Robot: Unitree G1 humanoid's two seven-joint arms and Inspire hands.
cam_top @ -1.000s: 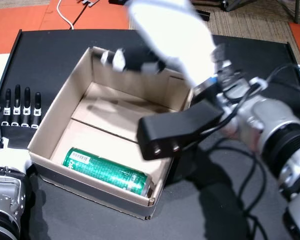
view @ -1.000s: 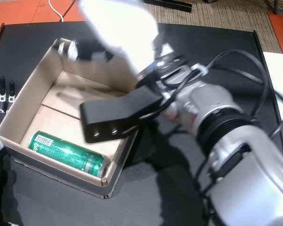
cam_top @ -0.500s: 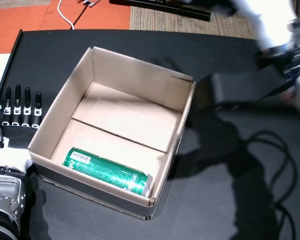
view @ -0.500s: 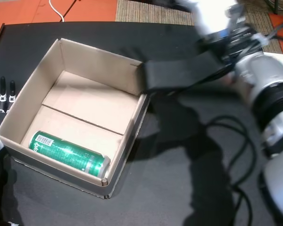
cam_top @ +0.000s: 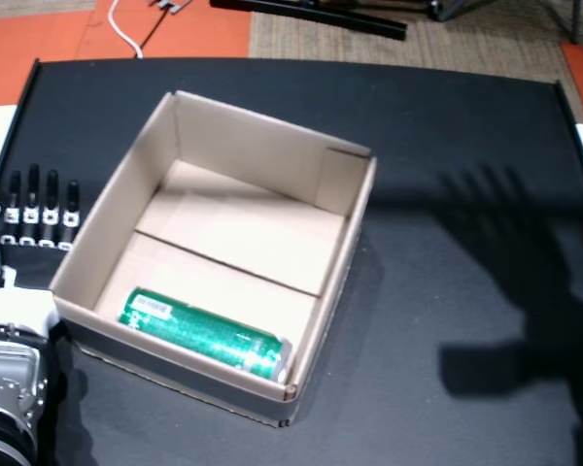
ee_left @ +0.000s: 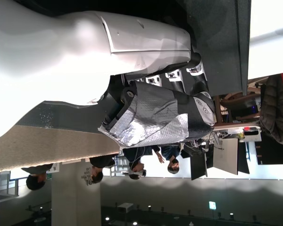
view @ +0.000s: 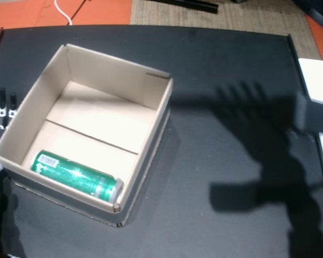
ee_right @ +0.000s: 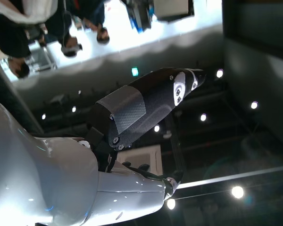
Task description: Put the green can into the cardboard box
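The green can (cam_top: 204, 335) (view: 75, 180) lies on its side inside the open cardboard box (cam_top: 243, 146) (view: 113, 70), along the box's near wall. My left hand (cam_top: 39, 209) (view: 1, 105) is held a little above the black table left of the box, fingers straight and apart, holding nothing; the left wrist view shows the same hand (ee_left: 165, 108). My right hand (ee_right: 146, 106) is almost out of both head views. In the right wrist view it is raised against the ceiling, open, with nothing in it. Its spread-finger shadow falls on the table right of the box.
The black table (cam_top: 447, 408) extends to the right of the box. My left forearm (cam_top: 10, 388) sits at the bottom left corner. Orange floor and a white cable (cam_top: 126, 34) lie beyond the far edge. People stand in the background of both wrist views.
My right arm has pulled back from above the box, swinging right and up almost out of both head views. The can and the left hand have not moved.
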